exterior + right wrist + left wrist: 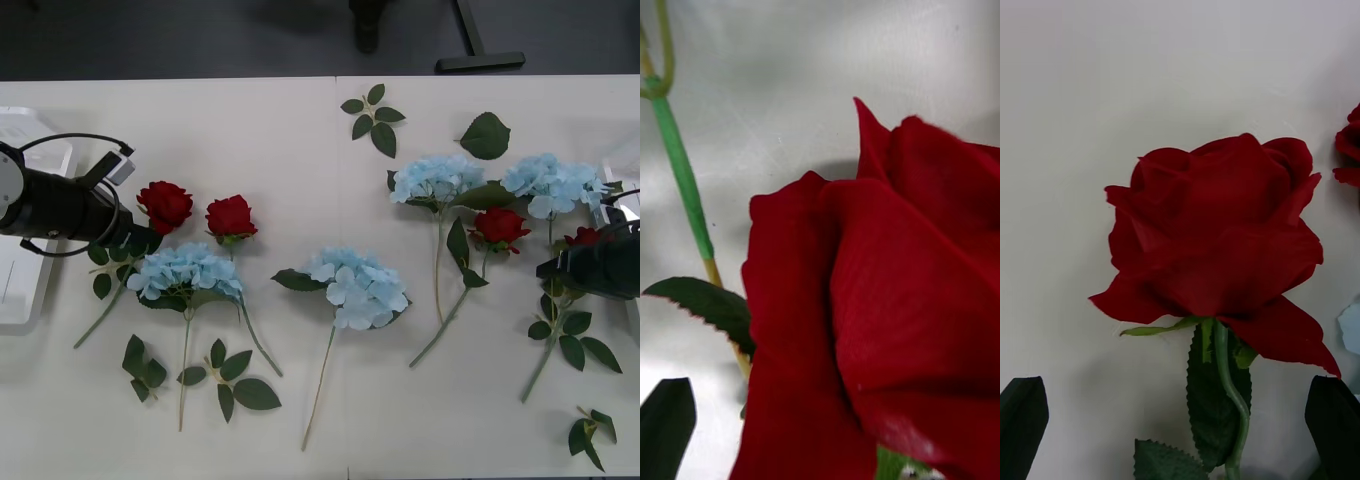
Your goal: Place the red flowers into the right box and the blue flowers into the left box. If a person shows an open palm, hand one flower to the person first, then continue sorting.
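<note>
Far left edge of the bench: the left box [25, 290] sits there, and the left gripper [1180, 420] is low over the leftmost of the red flowers [166, 205], black fingers [1022, 416] spread either side of its stem. Across the middle, the blue flowers [358, 285] lie flat, roses among them. Right edge: the right gripper [590, 268] is down on a rose [887, 322]; its fingers, cannot tell.

Two roses [198, 211] lay near the table's [300, 140] left edge; a hydrangea [185, 272] sat just before them; another hydrangea [360, 287] lay mid-table; two hydrangeas [495, 182] and two roses [500, 227] lay toward the right edge.
</note>
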Tool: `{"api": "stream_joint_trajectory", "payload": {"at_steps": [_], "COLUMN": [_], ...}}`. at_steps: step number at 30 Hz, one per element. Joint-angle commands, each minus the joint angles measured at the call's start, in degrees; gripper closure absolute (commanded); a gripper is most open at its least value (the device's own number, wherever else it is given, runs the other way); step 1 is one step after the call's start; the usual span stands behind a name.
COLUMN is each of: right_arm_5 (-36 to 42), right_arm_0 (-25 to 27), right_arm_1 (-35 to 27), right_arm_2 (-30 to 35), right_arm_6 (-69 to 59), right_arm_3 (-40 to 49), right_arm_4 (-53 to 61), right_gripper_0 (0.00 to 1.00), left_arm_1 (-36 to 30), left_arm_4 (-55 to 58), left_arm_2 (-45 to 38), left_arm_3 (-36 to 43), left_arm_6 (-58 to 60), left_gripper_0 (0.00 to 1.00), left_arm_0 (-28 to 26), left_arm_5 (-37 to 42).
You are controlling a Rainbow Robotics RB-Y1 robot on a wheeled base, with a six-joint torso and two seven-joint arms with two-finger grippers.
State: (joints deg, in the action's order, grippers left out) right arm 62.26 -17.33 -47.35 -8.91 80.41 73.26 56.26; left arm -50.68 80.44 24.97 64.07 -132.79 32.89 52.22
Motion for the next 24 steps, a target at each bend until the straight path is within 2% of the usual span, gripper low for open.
{"api": "stream_joint_trajectory", "payload": {"at_steps": [1,2,3,11,17,20,24], "right_arm_5": [0.40,0.58,0.58,0.58,0.93,2.95,8.75], "right_arm_0": [-3.06,-3.15,-3.15,-3.15,-3.32,-4.03,-5.08], "right_arm_1": [1.12,1.12,1.03,1.12,1.12,1.03,0.77], "right_arm_2": [-0.75,-0.75,-0.75,-0.75,-0.75,-0.05,4.43], "right_arm_6": [-2.36,-2.36,-2.36,-2.54,-2.54,-2.54,-1.57], "right_arm_3": [-0.66,-0.57,-0.66,-0.57,-0.66,-0.66,-0.57], "right_arm_4": [-0.63,-0.63,-0.63,-0.71,-0.71,-0.10,1.92], "right_gripper_0": [0.65,0.88,1.00,1.00,1.00,1.00,1.00], "left_arm_1": [1.11,1.19,1.37,4.09,4.71,5.06,5.50], "left_arm_4": [-1.34,-1.61,-1.87,-10.13,-11.63,-12.51,-14.44], "left_arm_2": [2.19,2.45,2.54,2.89,2.89,2.89,2.89], "left_arm_3": [-0.09,-0.09,0.00,-0.09,-0.09,-0.18,-0.27], "left_arm_6": [-3.70,-3.70,-3.70,-3.09,-2.82,-2.73,-2.65], "left_gripper_0": [0.00,0.00,0.00,0.00,0.00,0.00,0.00], "left_arm_0": [2.62,2.62,2.70,3.58,3.49,3.49,3.49], "left_arm_5": [-1.15,-1.50,-1.59,-2.12,-2.30,-2.30,-2.38]}}
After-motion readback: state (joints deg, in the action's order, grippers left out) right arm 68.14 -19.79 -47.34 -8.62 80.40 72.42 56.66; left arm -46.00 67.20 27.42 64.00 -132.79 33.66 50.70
